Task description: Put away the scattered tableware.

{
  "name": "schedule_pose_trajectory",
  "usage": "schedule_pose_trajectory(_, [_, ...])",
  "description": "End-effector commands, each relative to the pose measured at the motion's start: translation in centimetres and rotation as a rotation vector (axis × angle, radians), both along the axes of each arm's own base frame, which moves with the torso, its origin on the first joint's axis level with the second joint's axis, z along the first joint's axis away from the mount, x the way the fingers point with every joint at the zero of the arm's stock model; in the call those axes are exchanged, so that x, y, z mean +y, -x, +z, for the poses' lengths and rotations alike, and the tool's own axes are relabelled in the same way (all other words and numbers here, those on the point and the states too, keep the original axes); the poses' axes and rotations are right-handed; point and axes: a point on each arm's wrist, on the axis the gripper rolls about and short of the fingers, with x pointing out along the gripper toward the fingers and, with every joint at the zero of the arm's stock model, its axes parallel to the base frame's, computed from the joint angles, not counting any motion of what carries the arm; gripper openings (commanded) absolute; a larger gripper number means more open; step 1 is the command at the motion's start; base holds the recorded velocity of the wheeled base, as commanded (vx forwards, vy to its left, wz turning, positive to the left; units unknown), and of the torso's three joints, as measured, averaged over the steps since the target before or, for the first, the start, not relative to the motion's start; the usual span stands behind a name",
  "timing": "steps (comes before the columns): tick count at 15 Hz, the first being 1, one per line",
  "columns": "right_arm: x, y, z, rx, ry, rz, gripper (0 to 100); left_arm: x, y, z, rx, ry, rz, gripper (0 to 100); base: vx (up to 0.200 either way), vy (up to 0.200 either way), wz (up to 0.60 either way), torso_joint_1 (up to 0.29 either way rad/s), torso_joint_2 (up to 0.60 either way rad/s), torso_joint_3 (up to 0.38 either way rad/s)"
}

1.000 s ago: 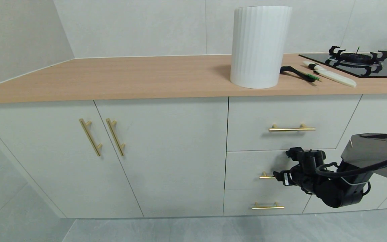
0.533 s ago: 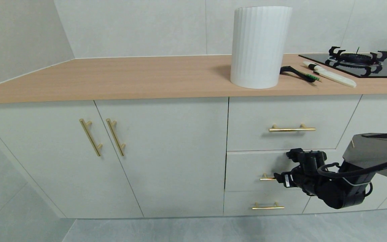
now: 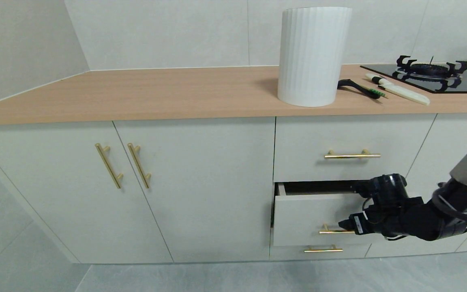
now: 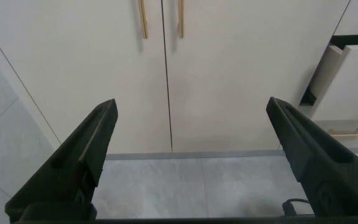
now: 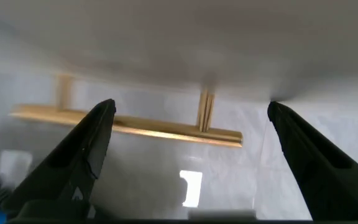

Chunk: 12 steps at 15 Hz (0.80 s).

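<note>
1. Edges: the tabletop (image 3: 156, 93) runs from the corner wall on the robot's left to the hob (image 3: 432, 77) on its right. Its front edge sits over two cabinet doors (image 3: 136, 190) and a stack of three drawers.
2. Room: wood surface shows from the corner up to the white ribbed container (image 3: 311, 56). Grey floor (image 3: 217, 278) lies in front of the cabinets.
3. Containers: the middle drawer (image 3: 310, 211) stands partly open, with a dark gap along its top edge; contents hidden. The container's rim is seen almost edge-on, so its inside is unseen.
4. Right tool (image 3: 342, 224) is at the right end of the middle drawer's gold handle (image 3: 330, 231). In the wrist view its fingers (image 5: 98, 134) stand wide apart, gripping nothing visible.
5. Left tool (image 4: 191, 106) hangs low before the cabinet doors, fingers spread wide, holding nothing.
6. Tableware: a black-handled utensil (image 3: 357, 87) with a green tip and a white knife (image 3: 403, 94) lie flat, side by side, between container and hob.
</note>
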Motion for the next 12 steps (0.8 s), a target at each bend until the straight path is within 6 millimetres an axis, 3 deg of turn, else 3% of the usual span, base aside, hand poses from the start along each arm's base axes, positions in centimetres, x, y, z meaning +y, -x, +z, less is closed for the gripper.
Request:
schedule_pose_trajectory(1, [0.3,1.7,5.7,-0.107,-0.038,0.031,100,0.0,0.0,0.0,0.0,0.0,0.0,100,0.0,0.0,0.0,0.0,0.0,0.0])
schedule_pose_trajectory(4, [1.0,3.1,8.5,-0.188,-0.057,0.057,100,0.0,0.0,0.0,0.0,0.0,0.0,100,0.0,0.0,0.0,0.0,0.0,0.0])
schedule_pose_trajectory(6, [1.6,3.2,8.8,-0.206,-0.057,0.068,100,0.0,0.0,0.0,0.002,0.0,0.0,100,0.0,0.0,0.0,0.0,0.0,0.0])
schedule_pose_trajectory(9, [1.9,2.0,7.5,-0.237,-0.062,0.06,100,0.0,0.0,0.0,0.002,0.0,0.0,100,0.0,0.0,0.0,0.0,0.0,0.0])
schedule_pose_trajectory(12, [2.2,0.0,4.9,-0.289,-0.054,-0.012,100,0.0,0.0,0.0,0.002,0.0,0.0,100,0.0,0.0,0.0,0.0,0.0,0.0])
